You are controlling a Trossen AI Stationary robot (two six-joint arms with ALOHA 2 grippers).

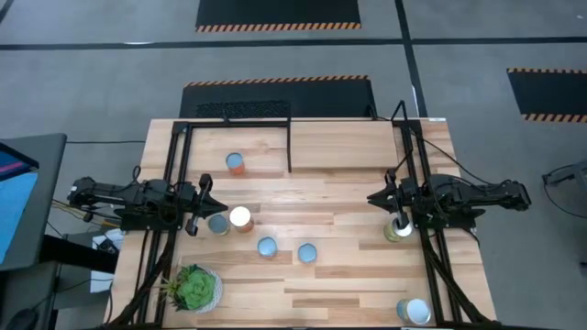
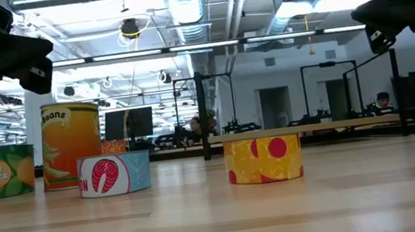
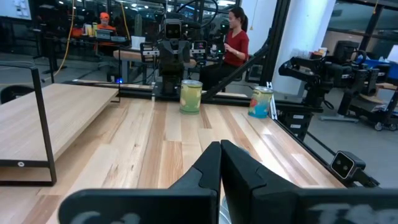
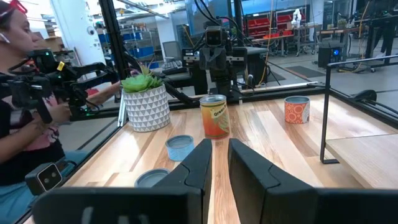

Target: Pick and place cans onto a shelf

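Observation:
Seven cans stand on the table. An orange can (image 1: 237,163) stands left of the shelf (image 1: 348,147), a light-wood board in black rods at the far middle. A flat can (image 1: 218,224) and a tall orange can (image 1: 241,218) stand near my left gripper (image 1: 213,194), which is shut and empty above the table. Two flat cans (image 1: 267,246) (image 1: 306,251) lie mid-table. A yellow-green can (image 1: 398,229) stands just near of my right arm. My right gripper (image 1: 376,196) is open by a narrow gap (image 4: 220,149) and empty. A last can (image 1: 415,312) stands at the near right corner.
A potted green plant (image 1: 193,288) stands at the near left corner. Black frame rods (image 1: 174,183) (image 1: 424,183) run along both sides of the table. People stand in the room beyond the table, one (image 4: 25,118) close to its left side.

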